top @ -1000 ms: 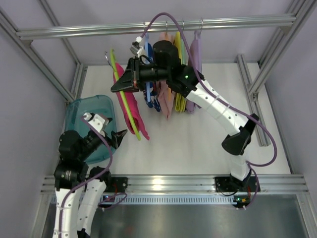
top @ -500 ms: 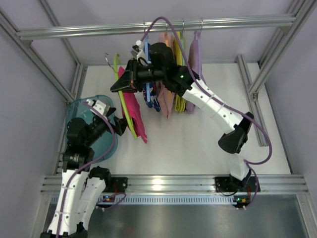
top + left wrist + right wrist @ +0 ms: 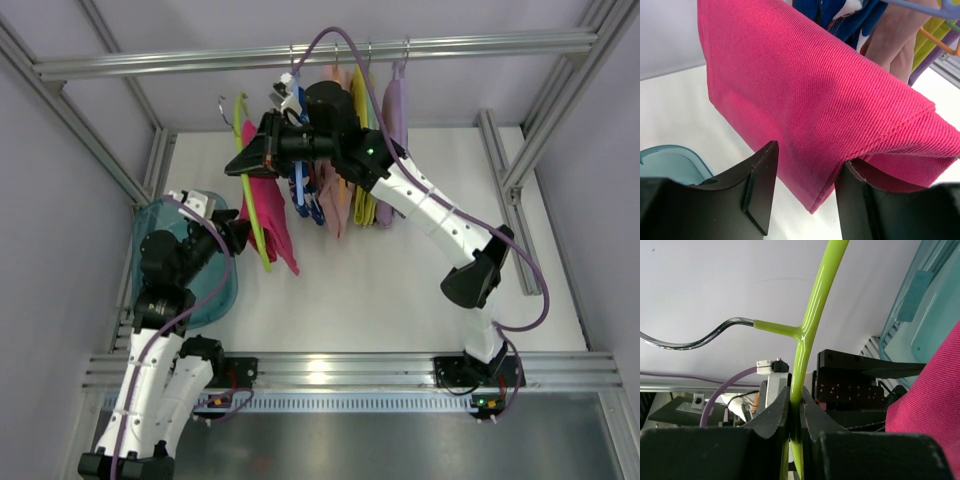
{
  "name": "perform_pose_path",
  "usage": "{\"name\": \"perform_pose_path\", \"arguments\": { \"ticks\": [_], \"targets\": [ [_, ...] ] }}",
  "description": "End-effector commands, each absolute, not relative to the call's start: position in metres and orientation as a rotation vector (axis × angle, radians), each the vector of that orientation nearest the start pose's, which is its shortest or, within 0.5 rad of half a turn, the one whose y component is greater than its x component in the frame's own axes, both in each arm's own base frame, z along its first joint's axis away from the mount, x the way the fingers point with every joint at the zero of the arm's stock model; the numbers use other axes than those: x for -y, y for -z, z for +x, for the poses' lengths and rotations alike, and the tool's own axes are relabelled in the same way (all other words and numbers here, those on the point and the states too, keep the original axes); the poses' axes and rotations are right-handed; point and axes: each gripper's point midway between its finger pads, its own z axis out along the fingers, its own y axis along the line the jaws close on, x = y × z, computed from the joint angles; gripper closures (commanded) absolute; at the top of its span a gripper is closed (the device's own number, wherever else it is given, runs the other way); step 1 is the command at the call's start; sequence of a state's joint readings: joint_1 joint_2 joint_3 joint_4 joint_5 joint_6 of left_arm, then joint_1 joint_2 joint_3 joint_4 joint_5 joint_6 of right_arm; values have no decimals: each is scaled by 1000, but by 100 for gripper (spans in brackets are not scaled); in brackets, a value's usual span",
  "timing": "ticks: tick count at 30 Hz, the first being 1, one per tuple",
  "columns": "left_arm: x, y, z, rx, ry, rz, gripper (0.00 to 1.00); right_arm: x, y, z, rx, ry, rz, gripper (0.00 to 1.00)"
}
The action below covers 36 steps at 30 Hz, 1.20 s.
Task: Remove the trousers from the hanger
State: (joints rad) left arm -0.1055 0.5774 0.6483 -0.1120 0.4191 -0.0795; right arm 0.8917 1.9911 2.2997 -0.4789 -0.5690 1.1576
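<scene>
The lime-green hanger [image 3: 254,190] is held clear of the rail, tilted, with the magenta-pink trousers [image 3: 276,225] draped over it. My right gripper [image 3: 242,166] is shut on the hanger's upper arm. In the right wrist view the green bar [image 3: 812,315] runs up from my closed right gripper [image 3: 795,410], with the metal hook [image 3: 700,337] to the left. My left gripper [image 3: 243,238] is at the trousers' lower edge. In the left wrist view it [image 3: 807,195] is open, and a lower corner of the trousers [image 3: 805,95] hangs between the fingers [image 3: 760,185].
A teal bin [image 3: 165,270] sits under my left arm at the table's left. Other garments on blue, orange and lilac hangers [image 3: 345,190] hang from the metal rail [image 3: 450,45] just right of the trousers. Frame posts stand at both sides.
My left gripper has moved back toward the rail, from over the bin to the trousers' lower edge. My right gripper has moved the hanger slightly back.
</scene>
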Motion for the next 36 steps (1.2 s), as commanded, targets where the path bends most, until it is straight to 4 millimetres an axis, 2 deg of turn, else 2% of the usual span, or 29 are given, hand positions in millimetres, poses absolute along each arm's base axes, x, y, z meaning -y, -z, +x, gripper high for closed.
{"name": "perform_pose_path", "arguments": {
  "ticks": [1,5,6,7,8,9,11,17,18,21,26,29,30,32,34,35,36],
  "targets": [
    [93,-301,276,-1531,440,265,51,-475,-533,202,-1813,-2048,-445,100],
    [94,-308,282,-1506,447,262,64,-472,-540,193,-1781,-2092,-487,100],
    [95,-311,282,-1502,453,259,79,-472,-540,193,-1782,-2093,-485,100],
    [95,-312,284,-1505,458,254,88,-471,-540,193,-1779,-2091,-488,100],
    [95,-314,285,-1507,468,236,97,-471,-539,194,-1781,-2086,-489,100],
    [94,-321,285,-1495,464,226,100,-471,-537,195,-1784,-2080,-487,100],
    [94,-330,282,-1479,469,227,100,-470,-532,199,-1799,-2064,-478,100],
    [85,-372,264,-1432,461,162,100,-466,-518,214,-1827,-2005,-459,100],
    [85,-386,258,-1403,465,161,100,-466,-515,217,-1829,-1991,-460,100],
    [84,-404,248,-1381,479,147,100,-463,-508,226,-1846,-1963,-442,100],
    [78,-418,243,-1363,476,94,100,-462,-505,231,-1838,-1939,-449,100],
    [81,-439,237,-1331,526,70,100,-463,-499,232,-1853,-1923,-449,100],
    [81,-451,234,-1309,536,63,100,-463,-495,234,-1867,-1915,-446,100],
    [81,-464,232,-1295,559,40,100,-464,-487,237,-1886,-1899,-438,100],
    [81,-486,227,-1256,575,34,100,-466,-480,239,-1907,-1888,-436,100],
    [82,-504,220,-1221,596,34,100,-467,-475,241,-1917,-1877,-434,100],
    [83,-511,219,-1211,609,31,100,-468,-472,243,-1925,-1868,-430,100]
  ]
}}
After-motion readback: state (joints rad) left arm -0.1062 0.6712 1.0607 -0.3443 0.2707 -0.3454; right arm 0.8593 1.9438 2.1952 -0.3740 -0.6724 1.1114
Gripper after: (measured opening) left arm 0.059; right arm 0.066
